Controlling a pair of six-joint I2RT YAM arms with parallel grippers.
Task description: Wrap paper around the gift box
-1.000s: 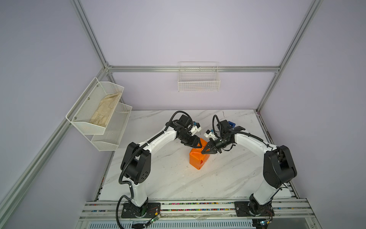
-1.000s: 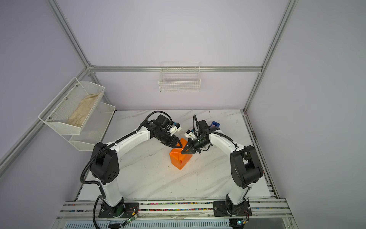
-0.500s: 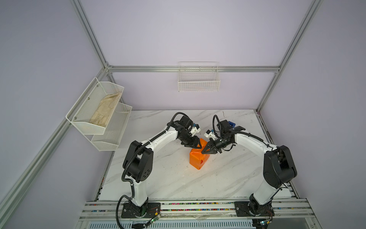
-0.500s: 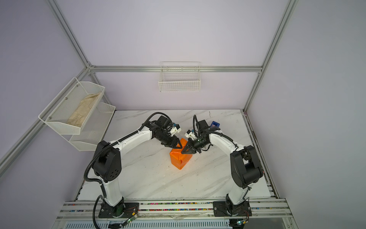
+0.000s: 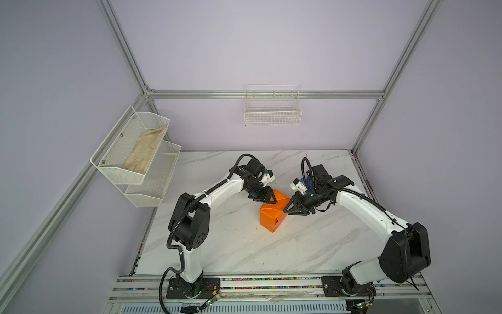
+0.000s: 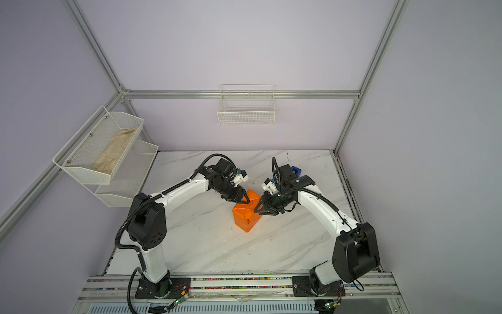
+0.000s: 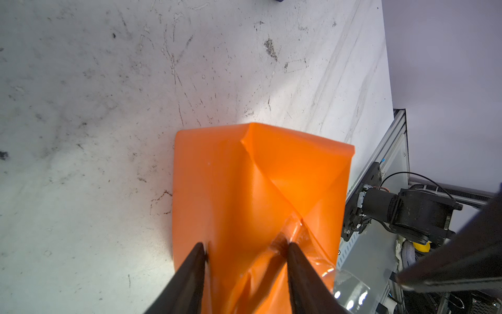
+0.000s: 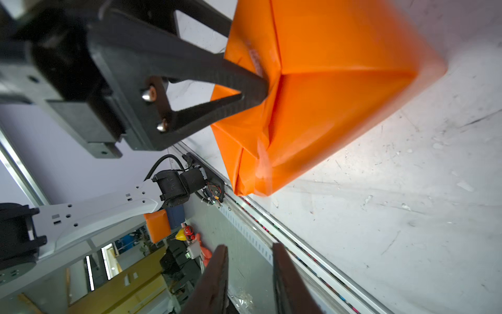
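The paper (image 5: 273, 214) (image 6: 245, 214) is folded into an orange parcel standing mid-table; the gift box is hidden inside it. My left gripper (image 5: 269, 201) (image 6: 244, 200) comes down on the parcel's top far end. In the left wrist view its jaws (image 7: 245, 248) stand apart, both tips denting the paper (image 7: 244, 185) beside a taped fold. In the right wrist view one of its fingers (image 8: 244, 84) presses the crease of the parcel (image 8: 326, 81). My right gripper (image 5: 286, 212) (image 6: 256, 211) (image 8: 250, 248) hovers at the parcel's right side, slightly open and empty.
A blue tape dispenser (image 6: 296, 170) stands behind the right arm at the back right. A white wire basket (image 5: 272, 114) hangs on the back wall. A two-tier mesh rack (image 5: 152, 174) on the left wall holds a beige cloth (image 5: 144, 152).
My right gripper went from shut to slightly open, its tips now just off the parcel's side. The left jaws narrowed a little on the parcel's top.
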